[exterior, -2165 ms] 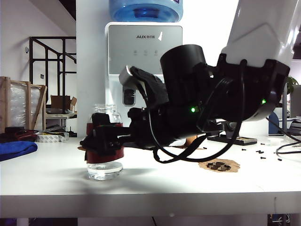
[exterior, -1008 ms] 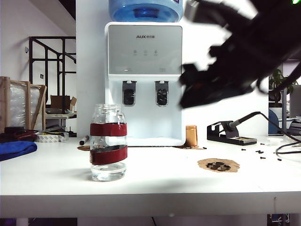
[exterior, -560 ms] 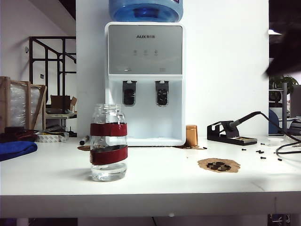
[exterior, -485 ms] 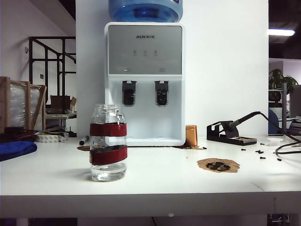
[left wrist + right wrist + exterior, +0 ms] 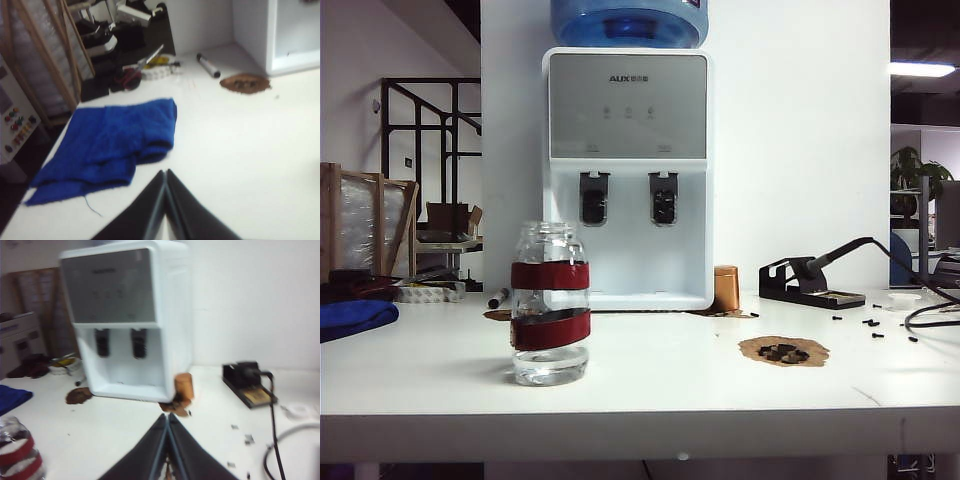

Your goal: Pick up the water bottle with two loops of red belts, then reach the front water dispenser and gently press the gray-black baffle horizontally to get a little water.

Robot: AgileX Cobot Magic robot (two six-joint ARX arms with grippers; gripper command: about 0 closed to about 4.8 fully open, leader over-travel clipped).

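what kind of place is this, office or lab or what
Probably a workshop or lab corner of an office: a soldering iron stand and loose screws lie on the white table, a wooden crate stands behind, and a water dispenser sits against the wall.

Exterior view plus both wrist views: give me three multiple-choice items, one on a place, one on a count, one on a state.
1. Where does the water bottle stand?
A. on the table, in front of the water dispenser
B. under a tap lever
C. in a gripper

2. How many red bands circle it?
A. one
B. two
C. three

3. How do the left gripper and right gripper stand?
A. both open
B. one open
C. both shut, empty

Answers: 1 A, it rests alone on the tabletop; 2 B, two bands show; 3 C, each wrist view shows fingers pressed together, holding nothing.
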